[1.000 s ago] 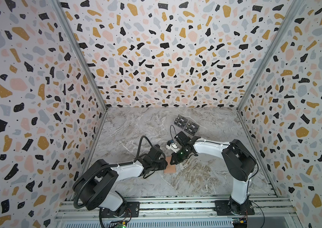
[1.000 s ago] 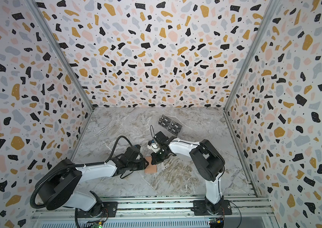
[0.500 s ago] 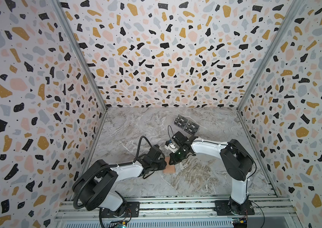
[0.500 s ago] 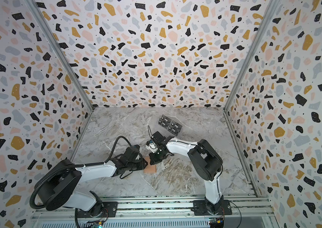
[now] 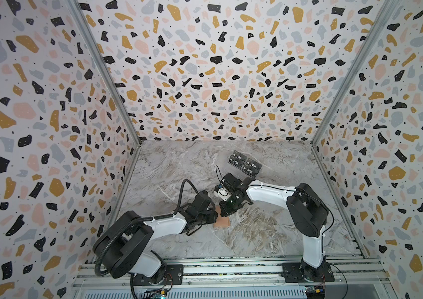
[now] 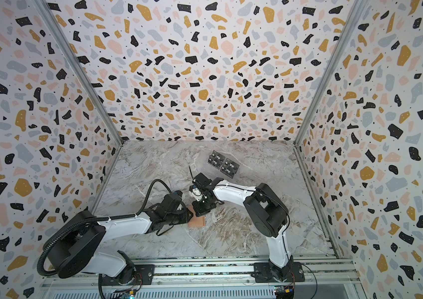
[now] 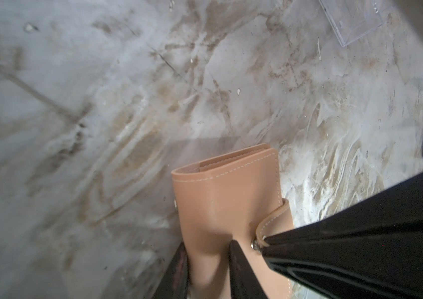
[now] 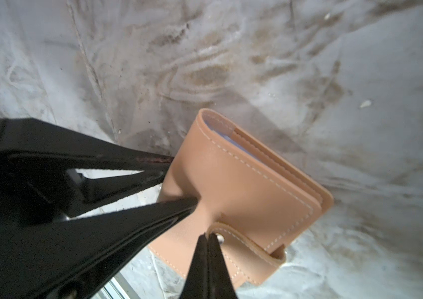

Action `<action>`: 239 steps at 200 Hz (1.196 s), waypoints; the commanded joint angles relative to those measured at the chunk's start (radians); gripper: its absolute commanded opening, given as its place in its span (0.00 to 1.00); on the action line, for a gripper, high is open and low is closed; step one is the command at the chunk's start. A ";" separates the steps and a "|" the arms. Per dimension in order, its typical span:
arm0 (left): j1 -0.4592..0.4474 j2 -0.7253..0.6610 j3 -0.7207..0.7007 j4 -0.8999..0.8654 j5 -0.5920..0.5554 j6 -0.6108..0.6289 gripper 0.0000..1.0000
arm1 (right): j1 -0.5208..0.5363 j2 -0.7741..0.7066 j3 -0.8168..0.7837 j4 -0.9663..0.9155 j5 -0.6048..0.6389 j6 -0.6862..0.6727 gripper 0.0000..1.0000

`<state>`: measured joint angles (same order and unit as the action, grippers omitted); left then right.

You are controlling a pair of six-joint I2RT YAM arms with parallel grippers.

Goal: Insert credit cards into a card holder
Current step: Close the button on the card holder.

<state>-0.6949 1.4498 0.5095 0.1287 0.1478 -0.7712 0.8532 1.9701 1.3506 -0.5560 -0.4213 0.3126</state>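
Left claw clamped on the card holder, pinning it on the table. Right claw closed, tips at the snap strap just beside; can't tell if pinched. Step: unsnapping. Next: peel strap off stud while left holds firm. Black cards well beyond right claw.

Card holder runs off frame; clear stand cropped.

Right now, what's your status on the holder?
Left end effector shut on holder. Right end effector shut, tips at strap. Holder folded closed. Nothing in the way.
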 commanded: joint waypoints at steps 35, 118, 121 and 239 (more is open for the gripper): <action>-0.009 0.054 -0.073 -0.068 0.048 0.004 0.27 | 0.055 0.131 -0.038 -0.009 0.049 0.027 0.00; -0.005 0.030 -0.049 -0.096 0.033 0.011 0.28 | 0.054 0.079 -0.002 -0.011 0.057 0.058 0.06; -0.005 0.028 -0.044 -0.105 0.030 0.015 0.29 | 0.051 0.070 -0.002 -0.005 0.054 0.062 0.08; 0.072 -0.061 0.211 -0.368 -0.077 0.162 0.46 | -0.074 -0.280 -0.140 0.291 -0.045 0.169 0.44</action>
<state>-0.6598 1.4376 0.6418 -0.1310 0.1184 -0.6769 0.8108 1.7809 1.2087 -0.3153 -0.4564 0.4805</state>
